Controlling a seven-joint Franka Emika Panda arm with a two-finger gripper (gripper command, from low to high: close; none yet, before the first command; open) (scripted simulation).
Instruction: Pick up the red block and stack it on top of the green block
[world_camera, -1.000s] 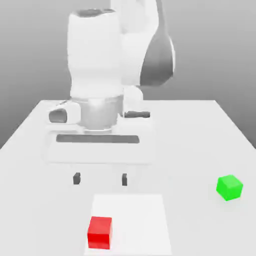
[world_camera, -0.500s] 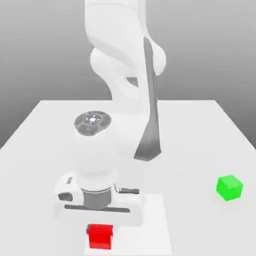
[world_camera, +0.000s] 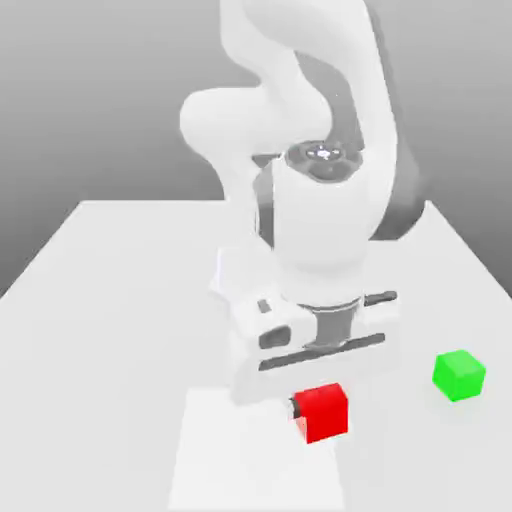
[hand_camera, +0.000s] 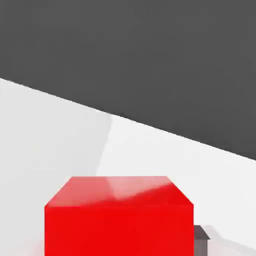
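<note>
The red block (world_camera: 324, 413) is pinched in my gripper (world_camera: 318, 408), which is shut on it and holds it a little above the table, slightly turned. One dark fingertip (world_camera: 296, 407) shows against the block's side toward the exterior view's left. In the hand view the red block (hand_camera: 119, 216) sits close up between the fingers, with a grey fingertip (hand_camera: 201, 239) beside it. The green block (world_camera: 459, 375) rests on the table to the exterior view's right of the held block, about a hand's width away and apart from it.
A paler square patch (world_camera: 245, 455) marks the white table (world_camera: 110, 300) near its front edge, below and to the exterior view's left of the held block. The arm's bulky white links (world_camera: 310, 200) rise behind the gripper.
The gripper came down from open, shut on the red block at the front of the patch, then lifted it and carried it toward the exterior view's right, nearer the green block.
</note>
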